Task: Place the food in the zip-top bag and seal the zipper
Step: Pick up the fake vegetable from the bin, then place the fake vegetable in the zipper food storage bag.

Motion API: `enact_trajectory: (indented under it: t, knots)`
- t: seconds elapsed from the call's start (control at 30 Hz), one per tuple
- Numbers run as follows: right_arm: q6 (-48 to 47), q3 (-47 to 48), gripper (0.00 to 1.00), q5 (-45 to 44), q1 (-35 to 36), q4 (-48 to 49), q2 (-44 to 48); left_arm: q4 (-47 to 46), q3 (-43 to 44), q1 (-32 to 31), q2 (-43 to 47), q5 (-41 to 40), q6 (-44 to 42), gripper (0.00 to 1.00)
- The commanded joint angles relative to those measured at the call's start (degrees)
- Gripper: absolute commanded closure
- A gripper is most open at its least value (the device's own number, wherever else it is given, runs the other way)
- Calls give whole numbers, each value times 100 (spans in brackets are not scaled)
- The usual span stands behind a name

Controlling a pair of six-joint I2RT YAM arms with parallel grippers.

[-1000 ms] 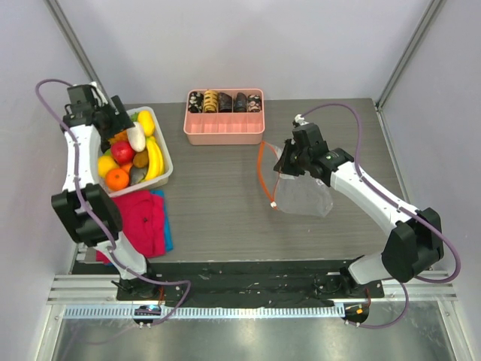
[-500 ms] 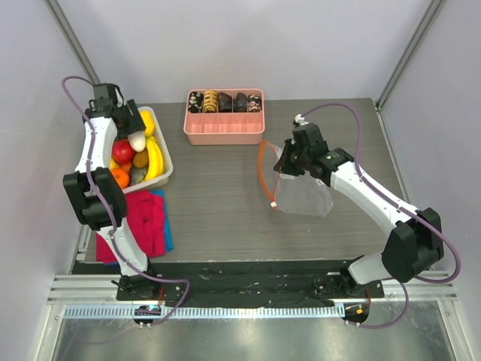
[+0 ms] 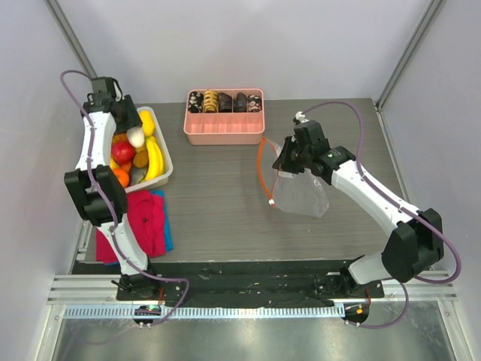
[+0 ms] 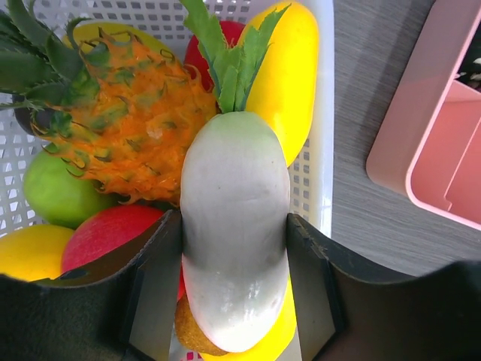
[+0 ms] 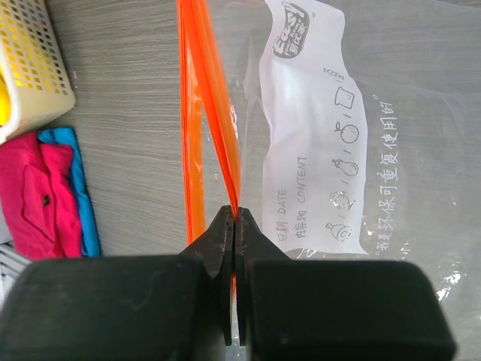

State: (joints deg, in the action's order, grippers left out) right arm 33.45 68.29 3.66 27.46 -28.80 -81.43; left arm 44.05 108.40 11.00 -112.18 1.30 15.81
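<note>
Top external view showed a grey wood-grain tabletop (image 3: 218,203) closed in by pale walls (image 3: 225,45), with metal posts (image 3: 406,53) rising by the far corners. A white basket (image 3: 167,171) sat near the far left corner, a pink tray (image 3: 225,133) at the middle of the far edge, and a red cloth (image 3: 143,222) lay over a blue cloth (image 3: 167,226) by the left edge. The left pincer (image 3: 134,129) hung over the basket, clamped on the white radish (image 3: 136,138), whose long axis ran roughly from far edge to near edge. Right of centre lay the zip-top bag (image 3: 304,195), mouth toward the left edge. Its zipper (image 3: 261,169) ran far to near, the white slider (image 3: 271,203) at the near end. The right pincer (image 3: 289,160) held the strip's right-hand band near its middle.

Left wrist view showed the radish standing lengthwise between two dark fingers (image 4: 159,271), one pressed to each side, green leaves pointing away from the wrist. Beyond it the pineapple (image 4: 139,131) lay in the basket, crown toward the frame's left, and a round red fruit (image 4: 105,237) sat just below it.

Right wrist view showed the jaws pressed together on the orange strip. Two orange bands spread apart beyond them, so the mouth stood open. The clear bag and its printed white label (image 5: 316,113) lay right of the strip.
</note>
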Motion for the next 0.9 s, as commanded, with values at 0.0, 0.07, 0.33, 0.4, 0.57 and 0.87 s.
enact_trajectory:
  t: [0.0, 0.07, 0.33, 0.4, 0.57, 0.87]
  knots:
    - [179, 316, 99, 432, -109, 137, 92, -88, 296, -2, 441, 316, -70, 79]
    - [249, 404, 99, 547, -118, 146, 118, -361, 182, -11, 923, 554, 9, 85]
    - [1091, 782, 99, 1110, -127, 322, 127, -2092, -986, -396, 2674, 2179, 177, 93]
    - [1268, 765, 99, 1347, -136, 453, 48, -2523, -1364, -825, 2955, 2356, 176, 95]
    - [1891, 563, 99, 1944, -153, 866, -92, -3727, -2208, -2039, 3650, 2551, 264, 99]
    - [2420, 413, 99, 2728, -294, 1544, -242, -5240, -2938, -4121, 3485, 2067, -8, 100]
